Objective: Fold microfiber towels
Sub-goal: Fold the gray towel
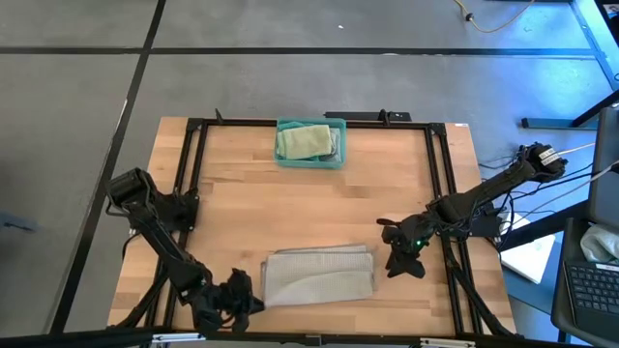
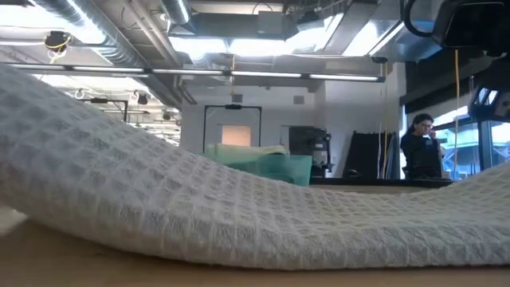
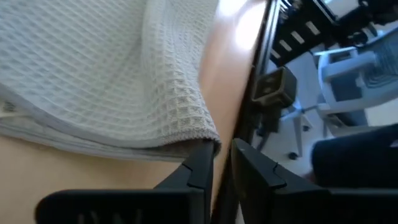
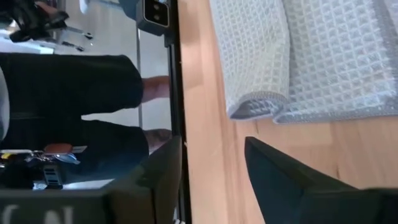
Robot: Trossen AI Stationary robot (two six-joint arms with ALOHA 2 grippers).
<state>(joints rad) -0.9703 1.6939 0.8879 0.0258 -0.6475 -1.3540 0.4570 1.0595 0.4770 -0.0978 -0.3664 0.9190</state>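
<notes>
Lying folded at the table's (image 1: 242,208) six o'clock: a light grey waffle towel (image 1: 319,275). At its nine o'clock, left gripper (image 3: 222,163) parted only a sliver, fingertip just at the towel's corner, pinching nothing. At its three o'clock, right gripper (image 4: 214,162) partly open, empty, just clear of the folded edge.

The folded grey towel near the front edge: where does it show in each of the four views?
High view: grey towel at lower centre, between both grippers.
Low view: fills the foreground, sagging across the whole width.
Left wrist view: upper left, its corner just beyond the left gripper.
Right wrist view: upper right, folded edges facing the right gripper.
Shared landmark: the light wooden tabletop under the towel.
</notes>
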